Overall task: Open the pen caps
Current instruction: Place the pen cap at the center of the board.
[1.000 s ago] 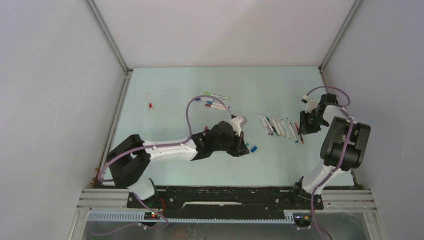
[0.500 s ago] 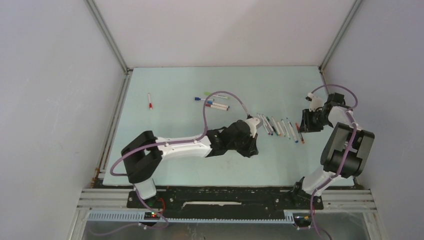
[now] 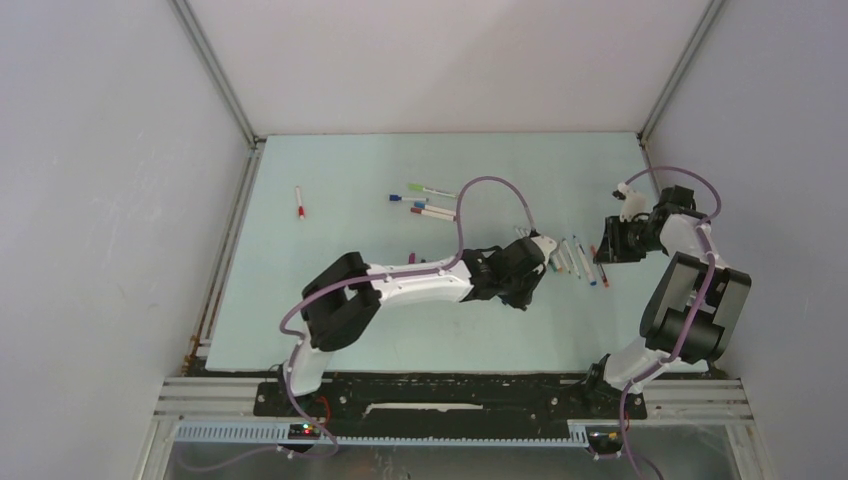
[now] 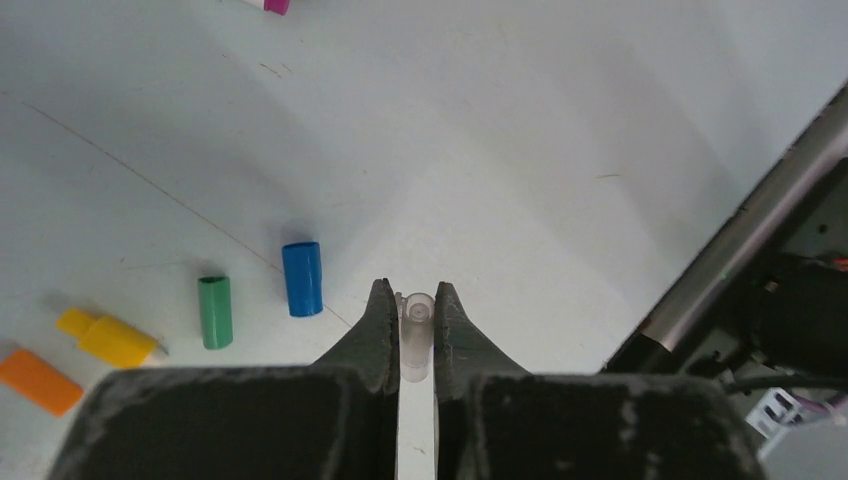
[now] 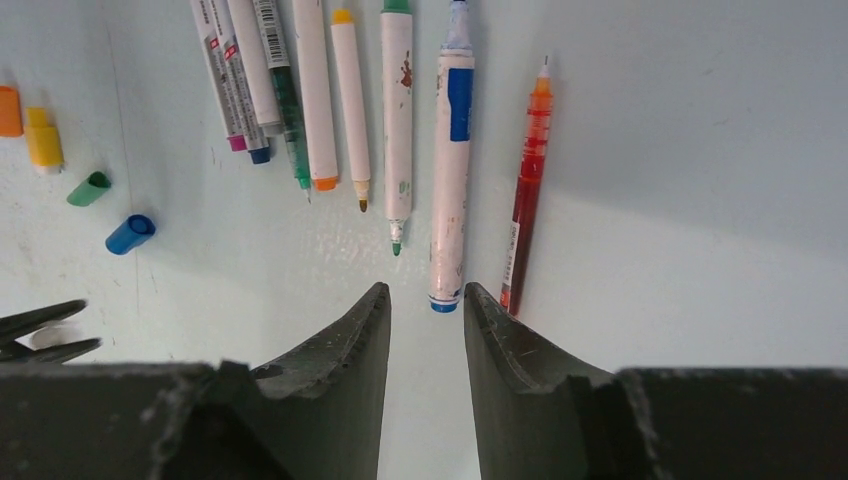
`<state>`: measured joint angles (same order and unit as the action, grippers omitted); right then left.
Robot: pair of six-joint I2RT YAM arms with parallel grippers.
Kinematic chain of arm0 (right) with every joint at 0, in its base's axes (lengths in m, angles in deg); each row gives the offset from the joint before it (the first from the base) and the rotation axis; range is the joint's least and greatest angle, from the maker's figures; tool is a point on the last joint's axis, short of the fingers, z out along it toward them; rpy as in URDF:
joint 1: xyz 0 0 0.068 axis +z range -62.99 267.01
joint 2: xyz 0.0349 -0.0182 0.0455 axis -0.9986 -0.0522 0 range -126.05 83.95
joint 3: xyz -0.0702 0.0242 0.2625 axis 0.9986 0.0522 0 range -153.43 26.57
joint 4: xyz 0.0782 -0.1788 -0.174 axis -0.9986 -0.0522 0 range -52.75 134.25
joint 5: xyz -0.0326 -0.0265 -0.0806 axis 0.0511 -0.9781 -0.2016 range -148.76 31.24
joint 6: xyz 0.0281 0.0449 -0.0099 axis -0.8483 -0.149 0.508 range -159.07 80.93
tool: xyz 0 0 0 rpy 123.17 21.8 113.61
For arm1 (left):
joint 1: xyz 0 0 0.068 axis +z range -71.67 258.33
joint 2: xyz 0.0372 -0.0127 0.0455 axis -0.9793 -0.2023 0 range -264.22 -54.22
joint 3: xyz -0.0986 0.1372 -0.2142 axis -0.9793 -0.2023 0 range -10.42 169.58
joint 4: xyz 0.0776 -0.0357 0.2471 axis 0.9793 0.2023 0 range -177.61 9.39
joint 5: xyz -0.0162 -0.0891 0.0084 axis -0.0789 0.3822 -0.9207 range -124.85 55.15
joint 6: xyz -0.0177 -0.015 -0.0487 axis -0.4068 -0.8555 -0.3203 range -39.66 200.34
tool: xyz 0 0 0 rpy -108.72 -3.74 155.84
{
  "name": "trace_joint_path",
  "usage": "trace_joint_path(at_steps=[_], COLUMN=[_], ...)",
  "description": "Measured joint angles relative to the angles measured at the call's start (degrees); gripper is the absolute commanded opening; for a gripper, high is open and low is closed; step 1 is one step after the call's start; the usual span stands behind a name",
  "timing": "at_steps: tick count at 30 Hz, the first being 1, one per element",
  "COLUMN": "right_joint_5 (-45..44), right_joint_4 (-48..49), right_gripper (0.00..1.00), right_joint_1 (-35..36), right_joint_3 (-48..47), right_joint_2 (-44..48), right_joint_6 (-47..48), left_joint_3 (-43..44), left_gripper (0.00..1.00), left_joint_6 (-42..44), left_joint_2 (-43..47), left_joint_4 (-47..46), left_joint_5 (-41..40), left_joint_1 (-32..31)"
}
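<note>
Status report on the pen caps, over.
Left gripper shut on clear cap. Right gripper open, empty, by pens. Loose caps nearby, nothing blocking.

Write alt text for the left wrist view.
The left gripper is shut on a small clear cap above the pale table. Beside it on the table lie a blue cap, a green cap, a yellow cap and an orange cap.
</note>
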<state>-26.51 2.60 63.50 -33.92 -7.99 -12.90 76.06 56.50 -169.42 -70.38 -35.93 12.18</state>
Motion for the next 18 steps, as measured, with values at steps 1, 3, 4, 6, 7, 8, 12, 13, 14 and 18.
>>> trace_joint_path(at_steps=[1,3,4,6,7,8,12,13,14,18], right_joint_5=[0.2,0.5,0.6,1.0,1.1,1.3,2.0,2.1,2.3,2.7], right_joint_4=[-0.1,-0.3,-0.3,-0.5,-0.6,-0.7,-0.8,-0.9,-1.0,-1.1], right_gripper=[0.36,0.36,0.36,0.36,0.36,0.36,0.36,0.36,0.36,0.36], right_joint_1=[0.0,0.0,0.0,0.0,0.0,0.0,0.0,0.0,0.0,0.0], right_joint_3=[0.0,0.0,0.0,0.0,0.0,0.0,0.0,0.0,0.0,0.0], right_joint_2=[0.0,0.0,0.1,0.2,0.3,0.3,0.7,0.7,0.8,1.0], right_joint_6=[0.0,0.2,0.2,0.4,0.4,0.4,0.6,0.7,0.8,1.1], left_joint_3=[1.3,3.6,4.7,6.7,8.0,9.1,12.8,13.5,14.3,16.3], left_gripper=[0.07,0.09,0.10,0.13,0.14,0.15,0.19,0.20,0.20,0.24], left_joint_6=[0.2,0.6,0.9,1.4,1.6,1.9,2.6,2.8,2.9,3.0], left_joint_2=[-1.2,-3.4,-4.4,-6.2,-7.3,-8.2,-11.1,-11.7,-12.3,-14.3], left_joint_4=[0.9,2.4,3.0,4.2,4.9,5.6,7.5,8.0,8.6,10.4], left_joint_5=[-0.2,-0.5,-0.6,-0.8,-1.0,-1.2,-1.9,-2.0,-2.2,-3.0], left_joint_1=[0.0,0.0,0.0,0.0,0.0,0.0,0.0,0.0,0.0,0.0])
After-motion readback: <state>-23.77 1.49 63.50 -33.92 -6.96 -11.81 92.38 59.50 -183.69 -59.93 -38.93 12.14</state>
